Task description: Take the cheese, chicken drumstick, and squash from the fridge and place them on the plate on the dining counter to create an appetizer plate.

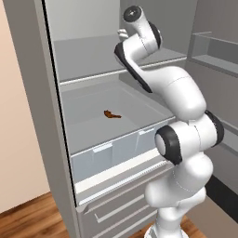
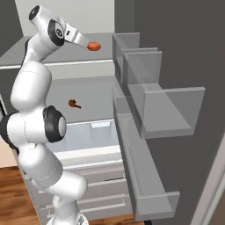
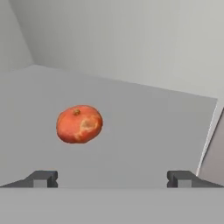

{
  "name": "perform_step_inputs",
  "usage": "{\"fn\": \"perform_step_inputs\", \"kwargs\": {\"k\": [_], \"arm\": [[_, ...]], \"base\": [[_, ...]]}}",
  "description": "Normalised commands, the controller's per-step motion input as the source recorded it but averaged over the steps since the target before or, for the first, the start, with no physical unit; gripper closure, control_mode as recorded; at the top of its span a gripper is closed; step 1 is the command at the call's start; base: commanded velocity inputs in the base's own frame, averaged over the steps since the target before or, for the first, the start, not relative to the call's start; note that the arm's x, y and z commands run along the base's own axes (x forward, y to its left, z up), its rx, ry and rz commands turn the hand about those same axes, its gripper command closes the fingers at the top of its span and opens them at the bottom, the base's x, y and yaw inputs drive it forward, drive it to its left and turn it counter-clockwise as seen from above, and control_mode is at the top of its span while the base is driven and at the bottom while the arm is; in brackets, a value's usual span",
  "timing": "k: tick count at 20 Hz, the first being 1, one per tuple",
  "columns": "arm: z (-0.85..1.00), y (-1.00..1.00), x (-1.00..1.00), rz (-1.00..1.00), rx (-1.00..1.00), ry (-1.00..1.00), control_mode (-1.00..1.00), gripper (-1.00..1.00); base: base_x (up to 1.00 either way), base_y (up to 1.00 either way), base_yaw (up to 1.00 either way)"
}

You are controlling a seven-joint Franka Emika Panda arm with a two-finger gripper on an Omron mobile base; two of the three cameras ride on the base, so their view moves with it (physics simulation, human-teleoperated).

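Fridge (image 1: 56, 69): squash (image 3: 79, 124) on upper shelf, stem up | chicken drumstick (image 1: 111, 114) on lower shelf, bone pointing right | jaws wide apart, holding nothing.

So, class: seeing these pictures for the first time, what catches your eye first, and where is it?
The red-orange squash stands out, lying on a grey upper shelf of the open fridge, just ahead of the wide-open tool. One shelf lower lies the small brown chicken drumstick, alone above the pale-blue crisper bin.

Squash (image 3: 79, 124), centre left of hand view: red-orange, paler mottled patches. Chicken drumstick (image 1: 111, 114): dark brown. Fridge (image 1: 93, 56) shelves flat grey; crisper bin (image 1: 111, 155) translucent pale blue.
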Motion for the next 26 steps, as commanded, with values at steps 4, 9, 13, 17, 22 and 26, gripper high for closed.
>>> {"fn": "perform_step_inputs", "kwargs": {"k": [4, 9, 13, 17, 22, 26], "arm": [[-0.02, -0.27, 0.45, 0.00, 0.04, -0.03, -1.00, -1.00], [0.00, -0.11, 0.62, 0.05, 0.06, 0.01, -1.00, -1.00], [0.00, 0.00, 0.66, 0.06, 0.02, 0.04, -1.00, -1.00], [0.00, 0.00, 0.38, 0.07, 0.00, 0.00, -1.00, -1.00], [-0.05, 0.00, 0.26, 0.07, 0.00, 0.00, -1.00, -1.00], [-0.21, 0.00, 0.09, 0.06, 0.00, 0.00, -1.00, -1.00]], "base": [[0.00, 0.00, 0.00], [0.00, 0.00, 0.00], [0.00, 0.00, 0.00], [0.00, 0.00, 0.00], [0.00, 0.00, 0.00], [0.00, 0.00, 0.00]]}}
